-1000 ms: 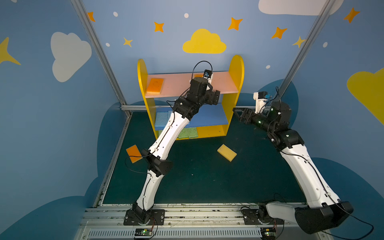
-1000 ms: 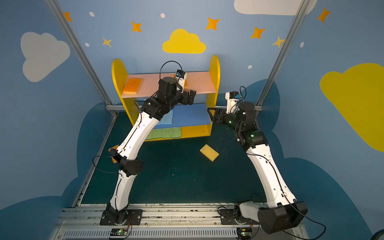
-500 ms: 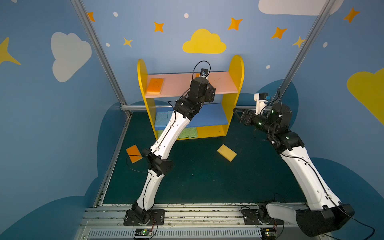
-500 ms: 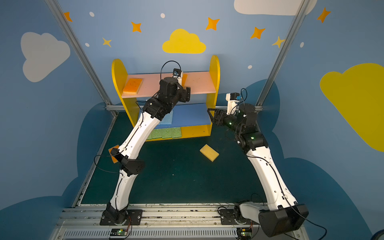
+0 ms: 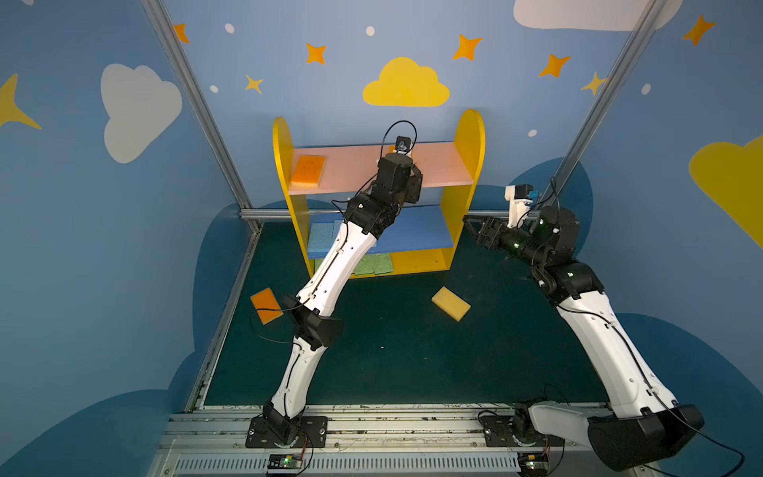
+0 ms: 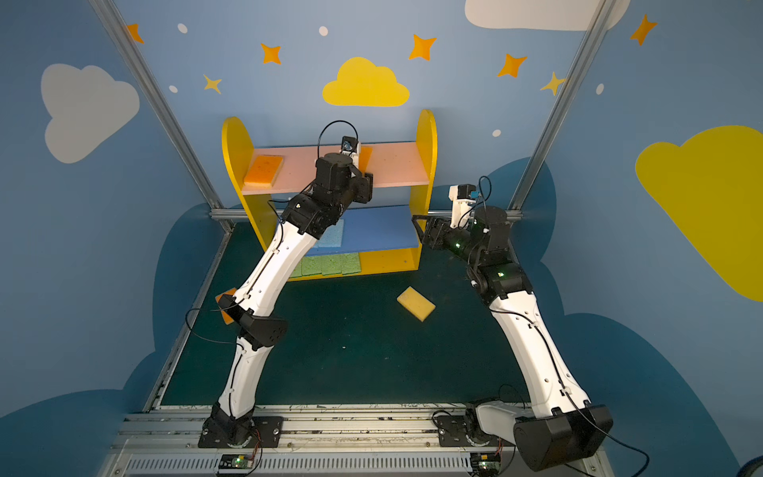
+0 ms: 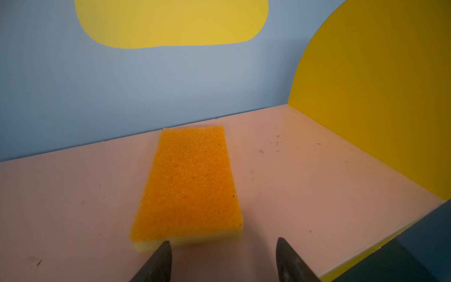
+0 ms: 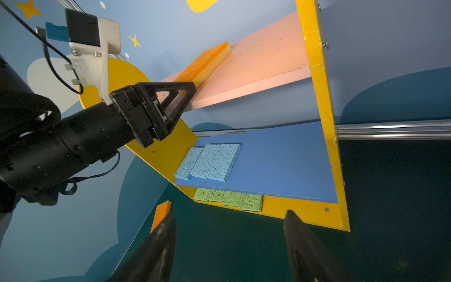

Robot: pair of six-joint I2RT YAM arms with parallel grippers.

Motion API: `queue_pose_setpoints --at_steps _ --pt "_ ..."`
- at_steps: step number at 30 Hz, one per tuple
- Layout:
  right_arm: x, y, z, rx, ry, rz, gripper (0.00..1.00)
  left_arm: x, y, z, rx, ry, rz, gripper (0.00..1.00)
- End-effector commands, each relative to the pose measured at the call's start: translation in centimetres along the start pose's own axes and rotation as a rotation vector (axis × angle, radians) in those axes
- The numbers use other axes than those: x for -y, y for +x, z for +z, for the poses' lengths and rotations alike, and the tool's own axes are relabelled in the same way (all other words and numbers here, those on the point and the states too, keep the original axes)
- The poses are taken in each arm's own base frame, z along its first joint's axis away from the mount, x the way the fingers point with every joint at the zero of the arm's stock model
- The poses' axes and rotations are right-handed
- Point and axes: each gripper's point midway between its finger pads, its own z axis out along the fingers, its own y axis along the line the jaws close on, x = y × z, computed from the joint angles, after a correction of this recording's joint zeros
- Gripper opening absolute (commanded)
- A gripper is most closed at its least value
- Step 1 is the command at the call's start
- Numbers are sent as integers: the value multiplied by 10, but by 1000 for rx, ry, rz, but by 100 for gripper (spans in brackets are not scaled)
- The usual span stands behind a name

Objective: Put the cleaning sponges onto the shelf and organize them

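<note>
Orange-topped, the newest sponge point(image 7: 188, 185) lies flat near the middle of the pink board point(image 7: 305, 183), the top tier of the shelf point(image 5: 470, 136). It sits just ahead of the left gripper point(image 7: 223, 241), whose jaws stand apart and hold nothing. One fingertip overlaps the sponge's near edge. Over the past second that wrist has turned slightly, and its jaws have closed partway.

A second orange sponge point(image 5: 307, 170) sits at 9 o'clock on the same board. The blue sponges point(image 8: 210, 161) rest on the blue board point(image 8: 280, 166), and the green sponges point(image 8: 229, 199) on the bottom tier.

Two are left on the floor point(image 5: 413, 363): a yellow-faced sponge point(image 5: 451, 303) at 5 o'clock from the shelf and an orange floor sponge point(image 5: 266, 304) at 7 o'clock. The right gripper point(image 8: 230, 213) hovers at the shelf's 3 o'clock, jaws apart and empty.
</note>
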Motion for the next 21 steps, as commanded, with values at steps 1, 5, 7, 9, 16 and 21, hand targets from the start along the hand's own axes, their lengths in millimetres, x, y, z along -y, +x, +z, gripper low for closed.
queue_pose_setpoints --at_steps 1,5,7,9,16,21 --pt "-6 -6 -4 24 -27 0 69 -23 -27 -31 37 -28 -9 66" --pt "-6 -5 -2 20 -33 10 69 -40 -34 -46 38 -47 -13 65" --pt "-6 -4 -1 17 -36 13 69 -46 -35 -50 35 -51 -17 65" --pt "-8 -5 0 18 -40 14 69 -54 -34 -53 31 -60 -20 65" --pt "-9 -6 2 15 -48 20 70 -49 -39 -60 44 97 -76 73" --pt "-11 -7 2 12 -50 18 71 -28 -49 -53 40 200 -91 86"
